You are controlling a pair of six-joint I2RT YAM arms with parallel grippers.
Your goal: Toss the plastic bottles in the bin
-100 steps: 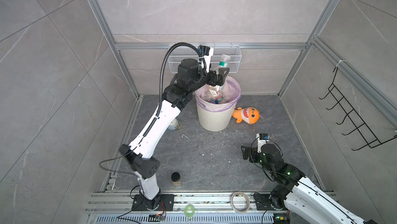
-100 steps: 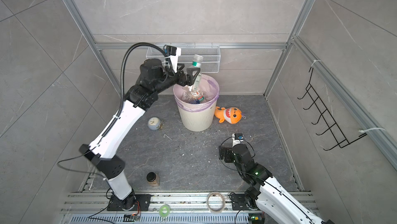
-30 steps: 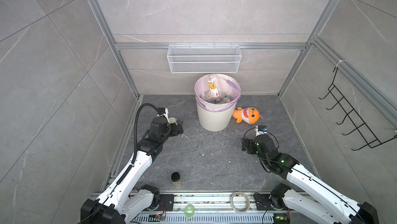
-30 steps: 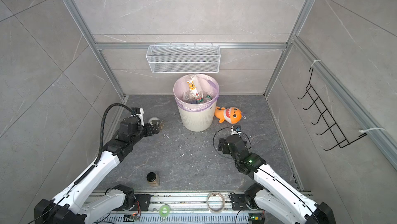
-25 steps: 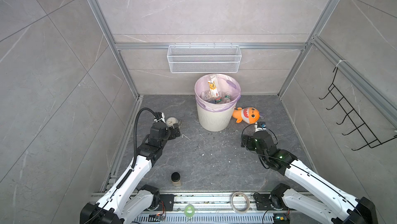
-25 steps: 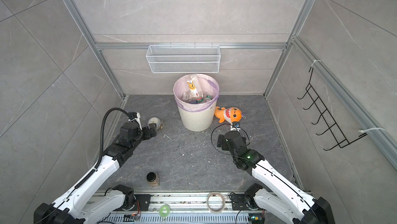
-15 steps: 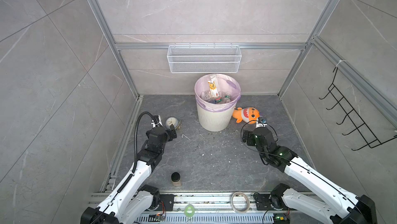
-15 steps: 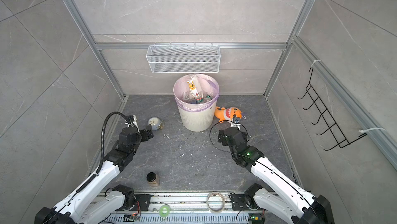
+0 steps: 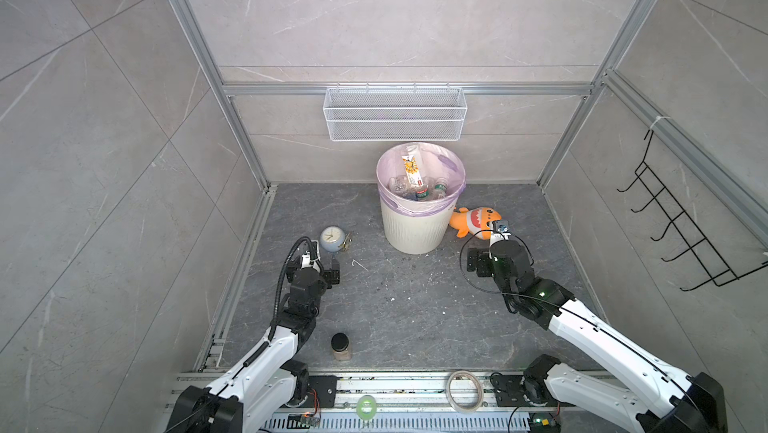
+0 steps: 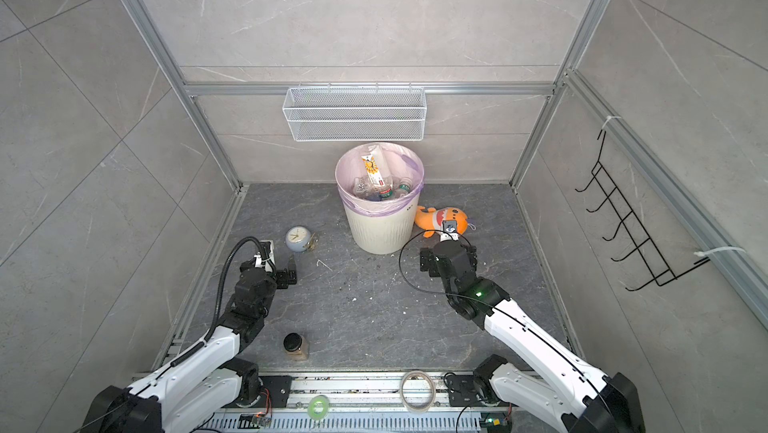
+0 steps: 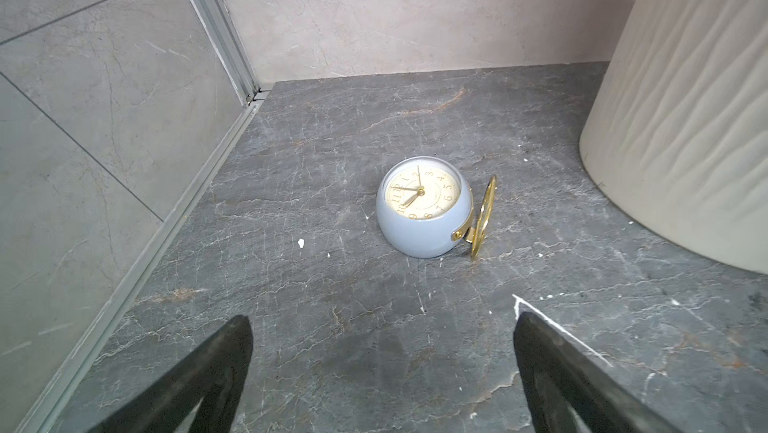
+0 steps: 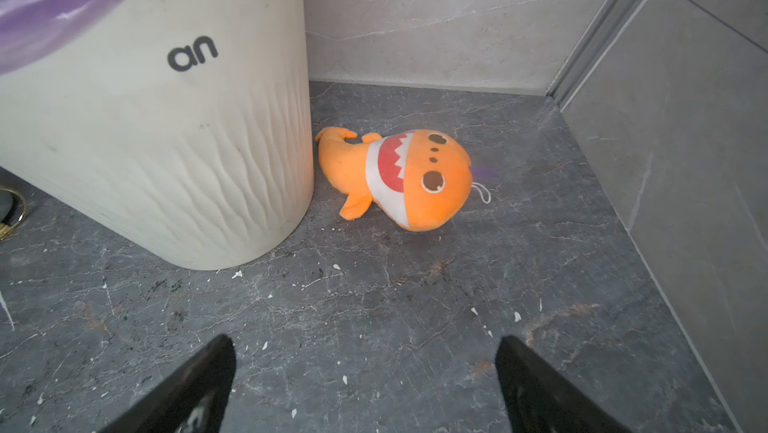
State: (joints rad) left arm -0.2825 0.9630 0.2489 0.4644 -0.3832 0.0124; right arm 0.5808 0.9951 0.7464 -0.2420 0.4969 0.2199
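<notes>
One bin [image 9: 409, 235], several bottles [image 9: 412, 169], one clock [image 9: 331, 237], one plush shark [image 9: 476, 221], one jar [image 9: 340, 345], two tape rolls [image 9: 360, 407], one wire basket [image 9: 395, 119]

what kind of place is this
Likely a mock bathroom corner in a robot test cell: tiled walls in aluminium framing, a wall-hung mesh basket and hook rack, a lined bin.
</notes>
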